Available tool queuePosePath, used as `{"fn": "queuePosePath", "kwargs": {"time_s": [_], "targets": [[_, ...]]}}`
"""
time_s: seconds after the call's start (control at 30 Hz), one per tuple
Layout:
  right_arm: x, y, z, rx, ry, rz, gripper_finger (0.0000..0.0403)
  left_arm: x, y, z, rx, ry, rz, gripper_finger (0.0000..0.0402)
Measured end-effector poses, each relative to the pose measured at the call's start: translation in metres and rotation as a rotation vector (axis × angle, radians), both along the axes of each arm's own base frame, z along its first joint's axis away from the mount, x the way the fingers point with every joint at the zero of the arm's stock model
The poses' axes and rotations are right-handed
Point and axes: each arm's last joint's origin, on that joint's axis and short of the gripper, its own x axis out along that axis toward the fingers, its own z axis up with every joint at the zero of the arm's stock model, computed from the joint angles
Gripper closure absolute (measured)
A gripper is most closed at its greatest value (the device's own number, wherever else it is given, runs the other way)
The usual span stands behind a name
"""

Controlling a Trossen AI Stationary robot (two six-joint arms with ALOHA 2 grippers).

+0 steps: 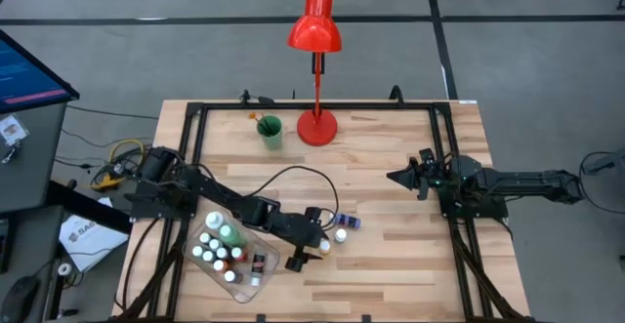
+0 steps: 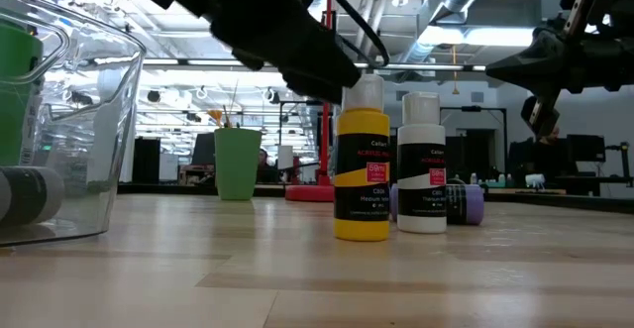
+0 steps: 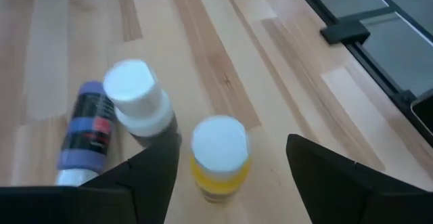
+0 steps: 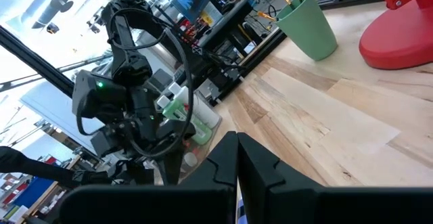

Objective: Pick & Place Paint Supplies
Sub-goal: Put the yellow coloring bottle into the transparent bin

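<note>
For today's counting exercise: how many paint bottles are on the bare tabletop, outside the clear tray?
3. A yellow bottle stands upright under the left arm's open jaws, a white bottle stands beside it, and a purple bottle lies on its side. More could be hidden under the arm.

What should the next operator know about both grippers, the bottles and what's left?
Left gripper: open, above the yellow bottle, nothing held.
Right gripper: shut, empty, waiting at the table's right side.
Clear tray: already holds a batch of small bottles and the larger green bottle.
Left to do: three bottles on the table beside the tray: yellow, white, both upright, and purple, lying down.
Green cup holds brushes, near the red lamp.
</note>
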Motion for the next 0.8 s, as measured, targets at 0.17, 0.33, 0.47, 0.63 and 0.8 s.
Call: {"fn": "queuePosePath", "kwargs": {"time_s": [0.17, 0.33, 0.47, 0.63, 0.8], "targets": [[0.000, 0.000, 0.000, 0.000, 0.001, 0.000, 0.0403, 0.001, 0.000, 0.002, -0.004, -0.016, 0.002, 0.0176], [0.000, 0.000, 0.000, 0.000, 0.000, 0.001, 0.0403, 0.001, 0.000, 0.001, -0.003, -0.015, 0.002, 0.0227], [0.000, 0.000, 0.000, 0.000, 0.001, 0.000, 0.0403, 0.001, 0.000, 0.002, -0.007, -0.015, 0.005, 0.0272], [0.000, 0.000, 0.000, 0.000, 0.001, 0.001, 0.0403, -0.001, -0.005, 0.006, -0.022, -0.033, 0.001, 0.0318], [0.000, 0.000, 0.000, 0.001, 0.004, 0.000, 0.0403, -0.008, -0.002, 0.033, -0.073, -0.084, 0.035, 0.0318]]}}
